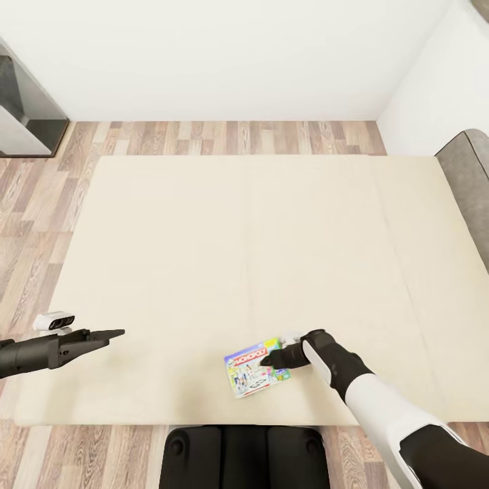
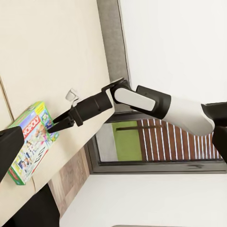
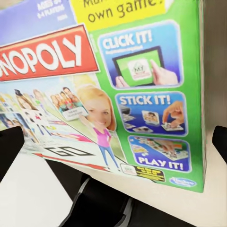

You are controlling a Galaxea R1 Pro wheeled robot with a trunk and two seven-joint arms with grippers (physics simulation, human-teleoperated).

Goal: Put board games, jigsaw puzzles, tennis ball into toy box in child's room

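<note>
**Right gripper reaches Monopoly box on bed**

Monopoly board game point(image 1: 252, 367) lies flat on the cream bed point(image 1: 204, 238), near its front edge, just ahead of the robot's base. Right gripper point(image 1: 272, 358) sits at the box's right side, fingers apart w/ the box between the tips; contact can't be confirmed. Right wrist cam: lid fills view, dark fingertips point(image 3: 10, 151) at either side. Left gripper point(image 1: 112, 334) hovers over the bed's left edge, well apart from the box, fingers apart. Wood-plank floor point(image 1: 41, 204) surrounds bed.
</note>
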